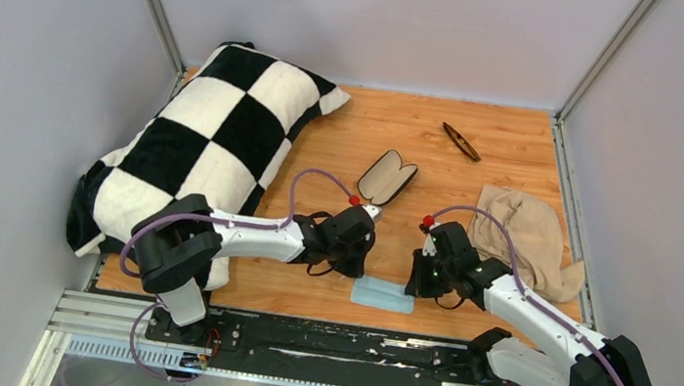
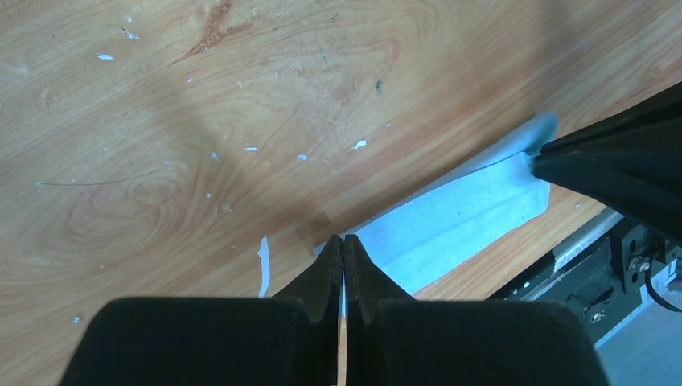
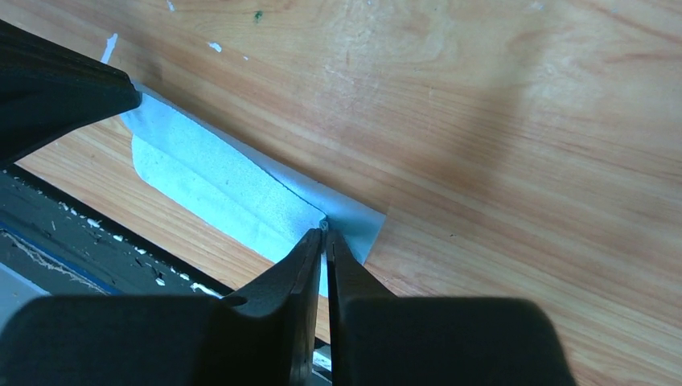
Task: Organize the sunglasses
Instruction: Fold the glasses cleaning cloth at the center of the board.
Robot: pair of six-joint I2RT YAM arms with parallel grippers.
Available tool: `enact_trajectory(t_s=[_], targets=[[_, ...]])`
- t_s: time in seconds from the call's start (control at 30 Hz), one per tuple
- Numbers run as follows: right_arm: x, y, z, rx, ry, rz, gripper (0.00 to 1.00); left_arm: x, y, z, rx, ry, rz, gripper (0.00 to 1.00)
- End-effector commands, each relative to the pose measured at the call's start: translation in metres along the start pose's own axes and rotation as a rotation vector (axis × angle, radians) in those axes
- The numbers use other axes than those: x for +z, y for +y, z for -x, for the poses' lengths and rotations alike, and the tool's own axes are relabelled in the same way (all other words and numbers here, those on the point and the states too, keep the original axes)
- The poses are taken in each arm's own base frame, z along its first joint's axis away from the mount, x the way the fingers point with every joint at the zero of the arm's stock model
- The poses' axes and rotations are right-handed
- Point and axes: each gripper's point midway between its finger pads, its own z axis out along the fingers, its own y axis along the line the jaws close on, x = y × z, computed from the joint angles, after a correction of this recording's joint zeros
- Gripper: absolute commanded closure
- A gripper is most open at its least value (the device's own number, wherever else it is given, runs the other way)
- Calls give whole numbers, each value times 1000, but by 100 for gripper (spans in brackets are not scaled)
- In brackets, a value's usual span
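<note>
**Two Grippers Meet Over Blue Cloth at Table's Near Edge; Sunglasses Lie Far Back**

A wooden table [image 1: 396,121] sits boxed in by pale walls [image 1: 38,67] on three sides, with a black rail [image 1: 300,341] along its near edge. A black-and-white checkered pillow [image 1: 217,138] fills most of the left side, one end hanging over the near-left edge. A crumpled beige cloth [image 1: 522,235] lies against the right margin. Between them runs a bare stretch of wood, widest toward the back.

The sunglasses [image 1: 460,142], folded and lying at a slant, rest in the far right of that stretch, well apart from both arms and from every edge. An open black case [image 1: 387,177] with a beige lining lies nearer the middle, between the sunglasses and the left arm, touching neither.

Both arms reach inward to a light blue cloth [image 1: 383,295], folded flat (a long narrow strip) just beside the rail.

The left gripper [image 2: 343,240] is clenched, its fingers pressed together with the tips on one corner of the blue cloth, pinching the fabric there.

The right gripper [image 3: 324,232] stands at the opposite end. Its fingers leave only a hairline gap lower down, and their tips meet on the folded edge of the same cloth, nipping it against the wood.
</note>
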Motion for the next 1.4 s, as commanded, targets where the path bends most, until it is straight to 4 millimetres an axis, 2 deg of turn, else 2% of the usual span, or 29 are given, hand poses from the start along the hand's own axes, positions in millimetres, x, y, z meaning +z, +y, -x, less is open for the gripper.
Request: enact_trajectory(t_s=[0.0, 0.2, 0.27, 0.33, 0.57, 0.73, 0.87, 0.97, 1.1, 1.37], targets=[[-5, 11, -7, -25, 30, 54, 86, -15, -6, 1, -12, -29, -17, 97], [-12, 26, -15, -59, 37, 158, 74, -23, -11, -15, -12, -1, -43, 77], [-13, 25, -16, -54, 37, 155, 72, -23, -9, -22, -12, 20, -35, 68], [-13, 23, -17, -45, 39, 145, 71, -23, -7, -25, -15, 29, -29, 64], [-15, 21, -25, -22, 63, 132, 71, -33, -12, -22, -27, 10, -51, 63], [-19, 15, -17, 14, 15, 82, 71, -38, -16, -11, -31, -21, -48, 63], [-20, -9, -27, 138, 36, -69, 72, -35, -14, -10, -45, -21, -30, 63], [-19, -15, -37, 198, 47, -100, 71, -32, -13, -11, -59, -16, -27, 63], [-15, -8, -39, 211, 50, -56, 81, -27, -16, -10, -71, -13, -35, 63], [-18, 13, -19, 164, -18, 50, 82, -15, -30, -2, -79, -12, -72, 64]])
